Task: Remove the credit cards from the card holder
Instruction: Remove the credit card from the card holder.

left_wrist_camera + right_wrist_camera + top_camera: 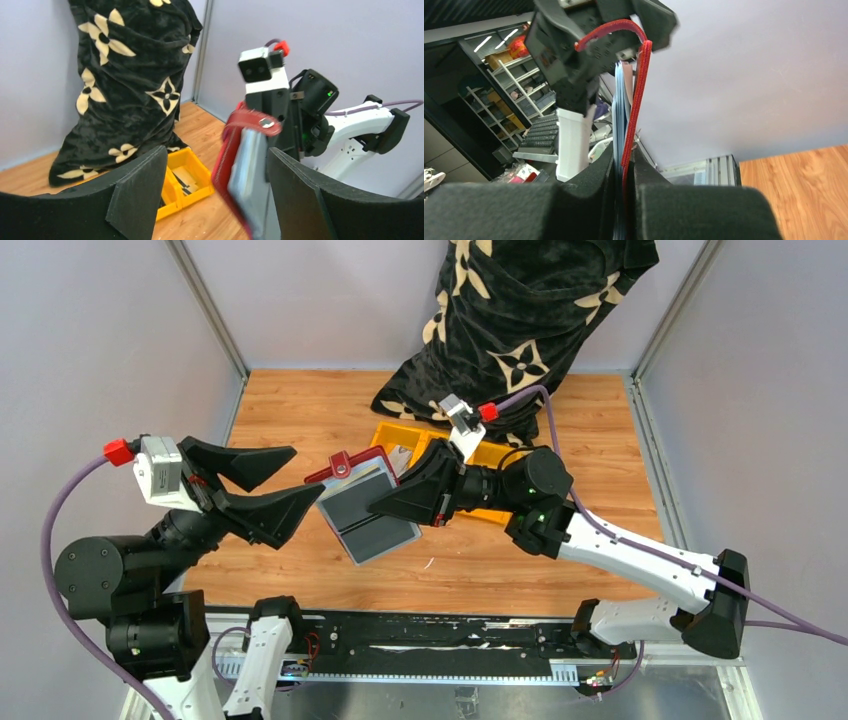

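Red leather-like card holder: held off the wooden surface at centre frame, tilted, silvery-grey face up, snap tab toward the upper left.

Credit cards: thin grey-blue sheets standing inside the holder, edges showing beside its red wall. Their number cannot be told.

Right pincer: reaches in from the right of the frame, fingers clamped nearly together on the holder's right-hand edge. The wrist view shows the red wall and the cards pinched between the pads.

Left pincer: at centre left, fingers spread wide, gripping nothing. Its tips lie just beside the holder's left corner, and in its own wrist view the holder stands between the two fingers. Contact cannot be told.

Yellow compartment bin: on the surface just behind the holder, partly hidden by the right arm, some flat items inside.

Black plush fabric with a cream flower pattern: heaped at the upper centre against the back wall, its foot just beside the bin.

Purple cables: one looping off each wrist.
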`<state>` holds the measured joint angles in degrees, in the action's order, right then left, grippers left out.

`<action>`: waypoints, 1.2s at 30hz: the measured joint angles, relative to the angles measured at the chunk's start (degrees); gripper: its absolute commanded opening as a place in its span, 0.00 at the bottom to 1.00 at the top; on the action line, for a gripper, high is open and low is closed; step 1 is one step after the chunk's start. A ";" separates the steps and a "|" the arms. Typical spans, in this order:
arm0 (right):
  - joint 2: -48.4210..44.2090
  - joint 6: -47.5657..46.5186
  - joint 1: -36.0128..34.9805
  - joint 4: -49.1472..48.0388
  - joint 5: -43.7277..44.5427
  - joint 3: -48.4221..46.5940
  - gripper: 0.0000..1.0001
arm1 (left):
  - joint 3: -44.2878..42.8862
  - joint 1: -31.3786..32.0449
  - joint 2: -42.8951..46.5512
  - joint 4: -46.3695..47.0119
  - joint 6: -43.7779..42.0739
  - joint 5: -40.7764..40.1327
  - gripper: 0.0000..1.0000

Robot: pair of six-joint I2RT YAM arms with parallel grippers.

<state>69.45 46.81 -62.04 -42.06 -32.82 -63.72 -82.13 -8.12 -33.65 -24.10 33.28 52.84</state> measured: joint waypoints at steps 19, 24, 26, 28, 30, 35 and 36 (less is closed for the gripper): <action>5.79 -8.31 2.27 23.80 -11.02 -11.21 0.00 | 2.80 0.00 -4.00 -19.34 -19.41 14.32 0.74; 9.42 -10.91 2.47 29.46 -14.16 -16.92 0.00 | 7.56 0.02 -1.07 -20.92 -20.81 16.48 0.57; 11.43 -11.52 2.49 31.47 -15.21 -19.15 0.00 | 9.05 0.02 -0.55 -21.38 -20.83 16.96 0.47; 13.25 -11.93 2.60 32.74 -15.82 -20.83 0.03 | 9.79 0.02 -0.48 -21.77 -20.92 17.27 0.36; 14.86 -12.11 2.84 33.62 -16.61 -21.88 0.14 | 9.99 0.00 -0.50 -22.47 -20.96 17.64 0.22; 15.56 -11.13 3.52 31.67 -18.75 -21.18 0.35 | 10.14 0.07 -0.76 -23.15 -20.70 18.16 0.05; 15.15 -9.66 3.74 28.63 -19.28 -19.34 0.37 | 10.14 0.07 -0.94 -23.21 -20.63 18.21 0.03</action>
<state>84.60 37.15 -58.30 -13.43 -52.10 -83.07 -71.99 -8.05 -34.59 -47.31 12.64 71.05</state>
